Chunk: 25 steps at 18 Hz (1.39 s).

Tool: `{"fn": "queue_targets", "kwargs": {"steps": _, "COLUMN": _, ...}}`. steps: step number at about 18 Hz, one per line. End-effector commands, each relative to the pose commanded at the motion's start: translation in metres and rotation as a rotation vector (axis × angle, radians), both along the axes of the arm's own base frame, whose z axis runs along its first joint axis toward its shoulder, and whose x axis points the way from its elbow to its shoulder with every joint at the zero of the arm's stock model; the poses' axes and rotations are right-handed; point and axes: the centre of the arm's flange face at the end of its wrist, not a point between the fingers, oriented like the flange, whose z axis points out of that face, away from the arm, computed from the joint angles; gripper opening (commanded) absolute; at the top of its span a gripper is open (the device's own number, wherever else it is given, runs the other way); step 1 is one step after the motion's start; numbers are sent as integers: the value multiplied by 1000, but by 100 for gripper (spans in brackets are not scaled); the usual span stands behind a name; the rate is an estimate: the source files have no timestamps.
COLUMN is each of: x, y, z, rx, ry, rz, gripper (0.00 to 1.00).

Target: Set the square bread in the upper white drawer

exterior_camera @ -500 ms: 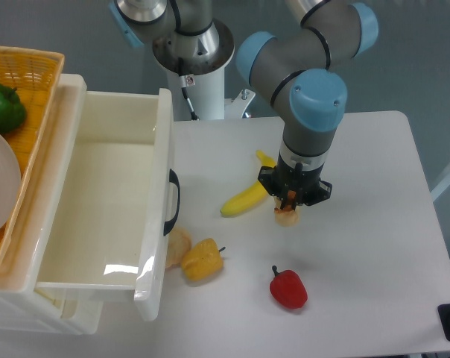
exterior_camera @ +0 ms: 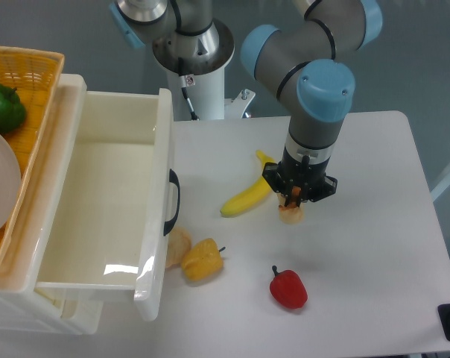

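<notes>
In the half second just gone the gripper had stayed almost still over the square bread, which sat on the worktop right of centre, beside the banana; whether the fingers were closed on it I could not tell, so I judged the grasp unfinished. The upper white drawer stood pulled open at left. I counted one banana, one red pepper, one yellow pepper, one bun and one bread.
</notes>
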Motion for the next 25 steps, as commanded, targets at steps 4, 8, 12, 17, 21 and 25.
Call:
{"fn": "queue_targets", "kwargs": {"steps": 4, "x": 2, "y": 2, "z": 0, "rx": 12, "ry": -15, "rz": 8, "gripper": 26}}
{"fn": "queue_targets", "kwargs": {"steps": 8, "x": 6, "y": 3, "z": 11, "rx": 24, "ry": -7, "rz": 25, "gripper": 26}}
{"fn": "queue_targets", "kwargs": {"steps": 12, "x": 5, "y": 13, "z": 23, "rx": 71, "ry": -14, "rz": 67, "gripper": 26}}
{"fn": "queue_targets", "kwargs": {"steps": 17, "x": 13, "y": 25, "z": 33, "rx": 101, "ry": -25, "rz": 133, "gripper": 26}}
{"fn": "queue_targets", "kwargs": {"steps": 21, "x": 22, "y": 25, "z": 46, "rx": 125, "ry": -42, "rz": 189, "gripper": 26}}
{"fn": "queue_targets", "kwargs": {"steps": 25, "x": 38, "y": 20, "z": 75, "rx": 196, "ry": -83, "rz": 218, "gripper": 26}}
